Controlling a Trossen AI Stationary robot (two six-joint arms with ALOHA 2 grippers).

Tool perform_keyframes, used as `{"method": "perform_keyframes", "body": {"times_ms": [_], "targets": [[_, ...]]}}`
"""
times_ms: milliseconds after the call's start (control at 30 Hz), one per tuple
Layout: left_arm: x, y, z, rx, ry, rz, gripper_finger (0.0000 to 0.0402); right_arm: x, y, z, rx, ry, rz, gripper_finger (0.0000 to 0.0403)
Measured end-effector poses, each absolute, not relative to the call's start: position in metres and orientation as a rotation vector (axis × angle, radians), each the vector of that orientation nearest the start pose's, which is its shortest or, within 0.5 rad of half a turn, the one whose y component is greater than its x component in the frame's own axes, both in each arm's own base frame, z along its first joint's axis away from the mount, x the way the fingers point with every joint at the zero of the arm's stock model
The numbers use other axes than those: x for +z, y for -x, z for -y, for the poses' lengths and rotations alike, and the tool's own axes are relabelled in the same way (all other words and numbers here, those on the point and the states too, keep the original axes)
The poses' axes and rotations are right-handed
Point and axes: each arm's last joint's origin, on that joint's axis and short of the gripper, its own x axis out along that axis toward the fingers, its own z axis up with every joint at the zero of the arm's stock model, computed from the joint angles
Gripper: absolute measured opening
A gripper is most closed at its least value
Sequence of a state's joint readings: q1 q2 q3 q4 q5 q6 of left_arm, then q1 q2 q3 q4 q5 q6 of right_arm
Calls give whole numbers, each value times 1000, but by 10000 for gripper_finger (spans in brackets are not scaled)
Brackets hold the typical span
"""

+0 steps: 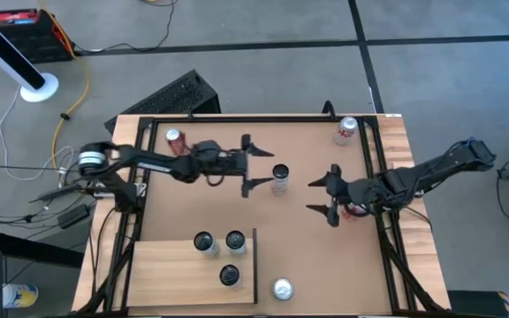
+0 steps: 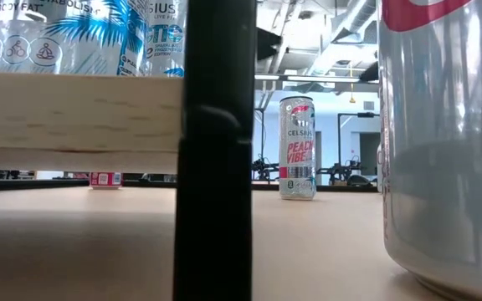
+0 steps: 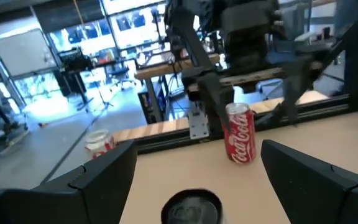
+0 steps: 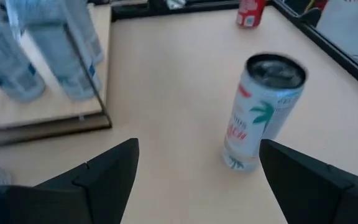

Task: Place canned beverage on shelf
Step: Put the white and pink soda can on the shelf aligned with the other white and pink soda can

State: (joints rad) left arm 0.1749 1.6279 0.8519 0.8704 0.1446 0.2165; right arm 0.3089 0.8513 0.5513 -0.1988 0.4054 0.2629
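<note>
Brown wooden surface (image 1: 299,247) centre frame, grey floor around. Pale wood shelf (image 1: 166,274) lower left carries three cans (image 1: 220,253). Both grippers' fingers released: left gripper (image 1: 256,162), right gripper (image 1: 325,194).

Pale light-wood shelf (image 1: 166,265) with black rail, silver can (image 2: 297,148) with teal palm print and pink lettering, red cola can (image 3: 241,132) with white script, darker tan tabletop (image 1: 299,238), black grippers
</note>
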Motion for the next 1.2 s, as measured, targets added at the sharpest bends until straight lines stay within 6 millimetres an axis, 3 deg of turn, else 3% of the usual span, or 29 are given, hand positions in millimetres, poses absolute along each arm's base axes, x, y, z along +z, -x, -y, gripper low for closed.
{"method": "perform_keyframes", "body": {"times_ms": [200, 333, 600, 933, 1200], "targets": [[229, -385, -65, 63, -230, 45, 330, 232, -171, -50, -156, -35, -466, 356], [226, -397, -72, 77, -166, 34, 330, 230, -168, -54, -128, -11, -487, 356], [234, -404, -77, 56, 3, -16, 334, 226, -164, -57, -106, 25, -532, 356], [233, -408, -74, 123, -113, -109, 380, 225, -164, -56, -110, 32, -546, 356], [225, -407, -74, 101, -103, -191, 387, 225, -164, -56, -111, 25, -545, 356]]}}
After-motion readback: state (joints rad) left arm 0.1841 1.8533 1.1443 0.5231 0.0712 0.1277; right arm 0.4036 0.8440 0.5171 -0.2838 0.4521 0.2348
